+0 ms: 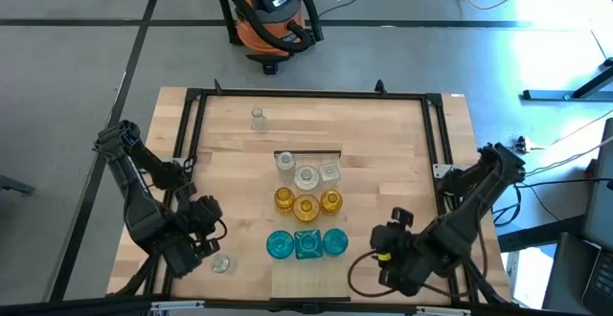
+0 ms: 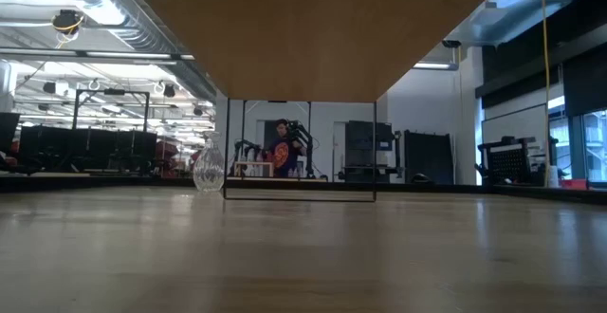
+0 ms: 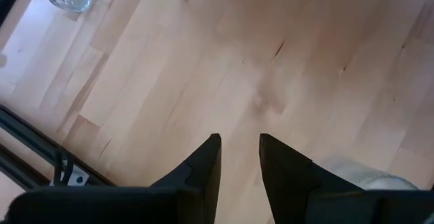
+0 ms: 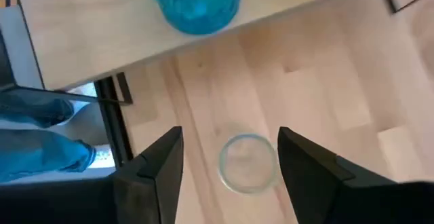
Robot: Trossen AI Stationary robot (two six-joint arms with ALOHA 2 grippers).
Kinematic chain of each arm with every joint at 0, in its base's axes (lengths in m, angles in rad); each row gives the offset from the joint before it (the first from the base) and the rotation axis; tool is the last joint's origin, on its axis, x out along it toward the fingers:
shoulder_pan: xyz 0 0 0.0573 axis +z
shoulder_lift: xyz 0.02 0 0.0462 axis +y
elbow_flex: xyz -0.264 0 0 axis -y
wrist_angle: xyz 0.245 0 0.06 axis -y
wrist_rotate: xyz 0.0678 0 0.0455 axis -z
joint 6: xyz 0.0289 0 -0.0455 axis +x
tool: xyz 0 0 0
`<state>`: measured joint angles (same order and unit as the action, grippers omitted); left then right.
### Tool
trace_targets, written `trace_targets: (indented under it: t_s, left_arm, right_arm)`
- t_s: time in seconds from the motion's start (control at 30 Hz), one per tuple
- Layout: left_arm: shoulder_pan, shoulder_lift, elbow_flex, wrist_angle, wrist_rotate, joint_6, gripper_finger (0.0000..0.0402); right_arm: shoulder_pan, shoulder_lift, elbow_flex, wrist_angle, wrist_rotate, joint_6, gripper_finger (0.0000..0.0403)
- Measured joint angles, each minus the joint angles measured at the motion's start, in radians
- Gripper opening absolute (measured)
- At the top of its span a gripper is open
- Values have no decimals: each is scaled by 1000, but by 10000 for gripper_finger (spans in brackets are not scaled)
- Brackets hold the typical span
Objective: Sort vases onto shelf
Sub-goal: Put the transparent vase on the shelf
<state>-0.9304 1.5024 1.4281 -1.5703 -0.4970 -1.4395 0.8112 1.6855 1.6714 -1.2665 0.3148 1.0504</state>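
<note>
Over the counter (image 1: 383, 163), looking straight down, we count nine vases already ranked on the long pale wooden shelf (image 1: 287, 280): three clear glass vases (image 1: 306, 175) at the far end, three amber-yellow glass vases (image 1: 306, 208) in the middle and three teal-blue glass vases (image 1: 307, 244) nearest. We judge the sorting mostly done. A lone clear vase (image 1: 258, 118) stands off the shelf on the far side. Another small clear vase (image 1: 221, 263) sits just beside the left claw (image 1: 207, 250). The right claw (image 1: 379, 251) moves well above the counter by the shelf's near end. An orange-and-black shop vacuum (image 1: 273, 14) sits on the floor beyond, clear of the work.

At counter height we see the shelf's underside (image 2: 303, 28) overhead, its thin black legs (image 2: 301, 197) and one clear vase (image 2: 209, 169) beside them. A person (image 2: 281, 152) stands far off in the room.

Past the left wrist, the left claw (image 3: 240, 142) shows only a slim gap and holds nothing. A pale blur (image 3: 366, 173) beside it is possibly the nearby vase.

Past the right wrist, the right claw (image 4: 230, 139) is half open above a round clear glass vase (image 4: 247, 161) on the counter, without touching it. The shelf (image 4: 88, 27) lies just beyond with a teal vase (image 4: 194, 3) near its edge, which may crowd the lift. Someone's jeans (image 4: 41, 132) show past the black frame rail (image 4: 112, 112).
</note>
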Motion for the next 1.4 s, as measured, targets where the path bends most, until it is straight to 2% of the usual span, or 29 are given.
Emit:
trace_targets:
  t_s: [0.3,0.5,0.6,0.7,0.73,0.8,1.03,1.17,1.27,1.4]
  left_arm:
    - [6,0,0,0,6,6,94]
    - [4,0,0,0,7,2,94]
    - [4,0,0,0,8,2,94]
    - [4,0,0,0,9,2,94]
    - [4,0,0,0,9,2,94]
    - [4,0,0,0,9,2,94]
    - [5,0,0,0,-16,9,94]
    - [5,0,0,0,-42,10,94]
    - [5,0,0,0,-56,10,94]
    - [5,0,0,0,-66,8,94]
  right_arm:
    - [1,0,-148,125,-136,42,198]
    - [-12,0,-250,214,-149,41,191]
    - [-33,0,-296,255,-189,43,155]
    - [-49,1,-302,256,-203,40,76]
    - [-49,1,-291,237,-203,32,42]
    - [-46,2,-249,183,-202,-10,14]
    - [-45,1,-9,24,-201,-90,4]
    - [-45,7,131,-69,-154,-113,1]
    - [-46,30,184,-179,-150,-112,1]
    - [-45,53,191,-192,-154,-110,1]
